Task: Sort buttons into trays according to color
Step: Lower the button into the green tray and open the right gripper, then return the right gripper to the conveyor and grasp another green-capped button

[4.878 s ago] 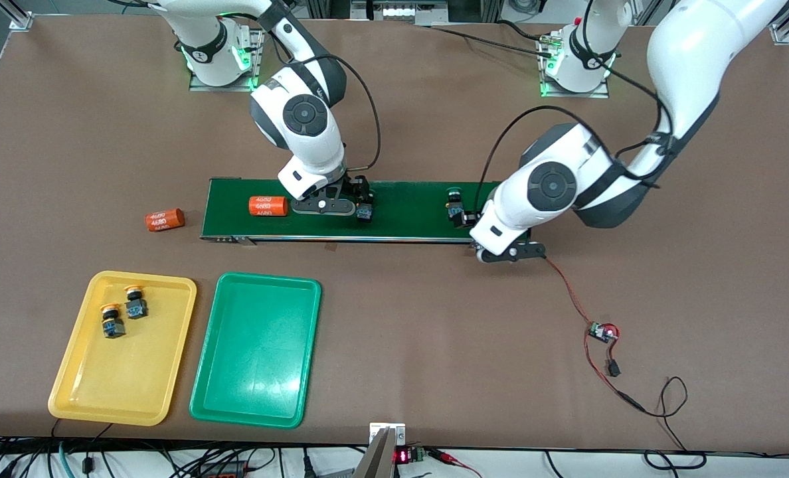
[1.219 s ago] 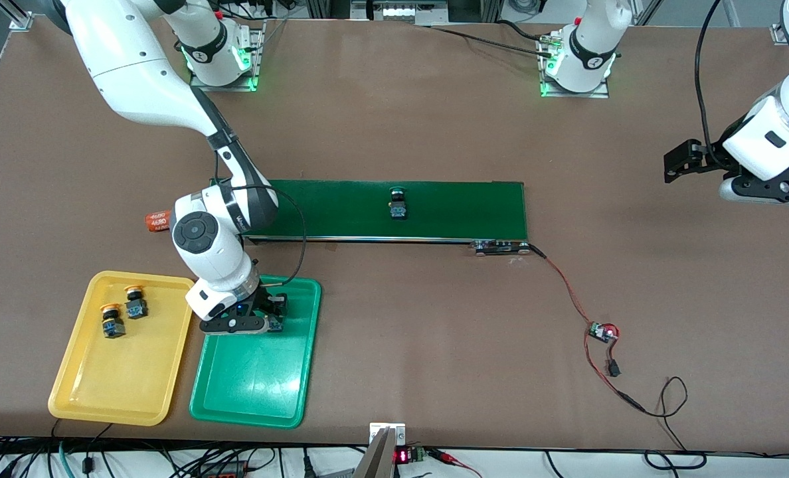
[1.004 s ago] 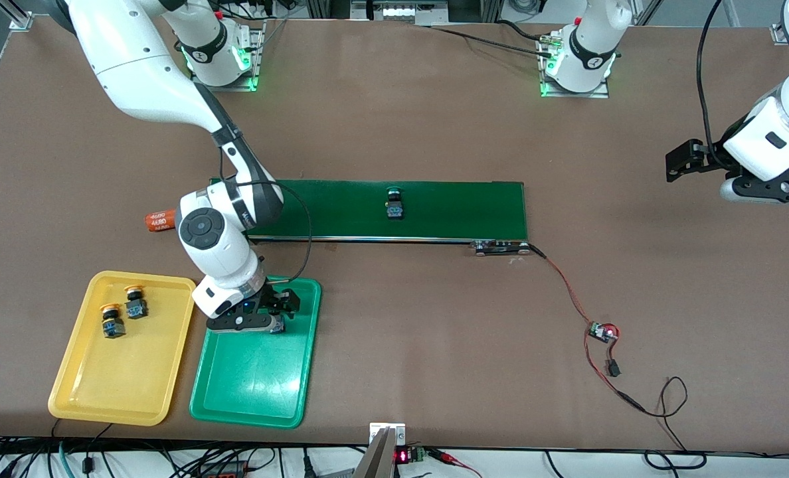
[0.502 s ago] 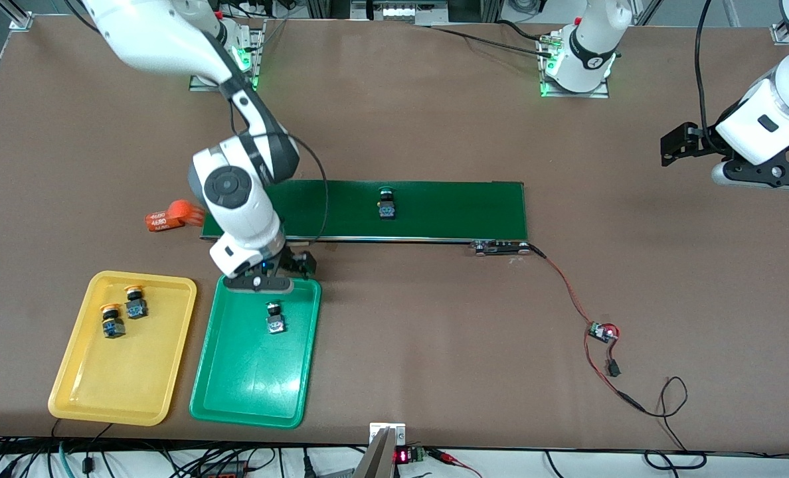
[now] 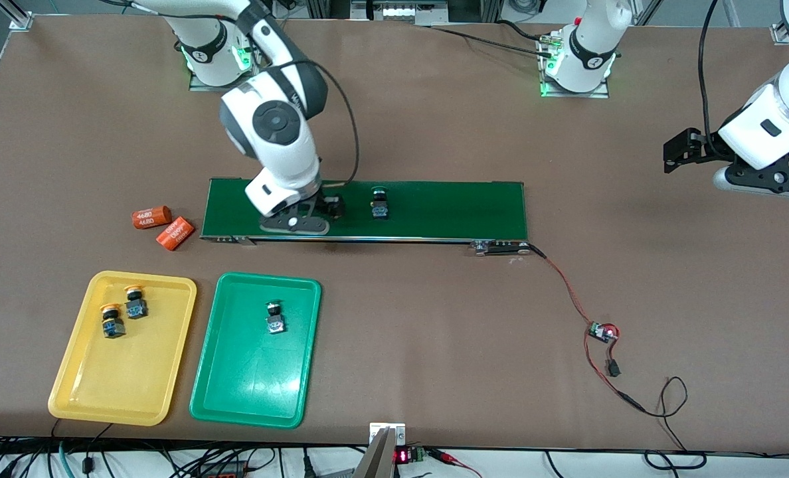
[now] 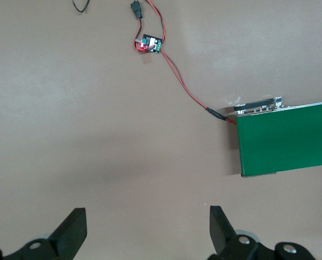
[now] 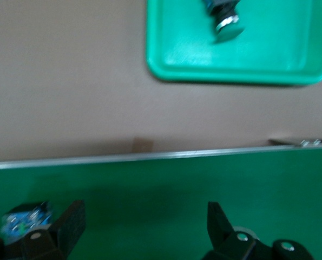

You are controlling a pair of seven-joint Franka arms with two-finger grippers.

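Yellow tray (image 5: 82,392) two buttons (image 5: 122,311), green tray (image 5: 235,398) one (image 5: 274,317)

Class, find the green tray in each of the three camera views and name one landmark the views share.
Front view: green tray, beside the yellow tray, nearer the camera than the conveyor belt.
Left wrist view: not in it.
Right wrist view: green tray, holding one button.
Shared landmark: the conveyor belt.

This was a robotics lab: two white arms stood bolted to a wide brown table (image 5: 434,133), with a long dark-green conveyor belt (image 5: 447,209), a small red-wired circuit board (image 5: 602,331) and bundled cables along its edge.
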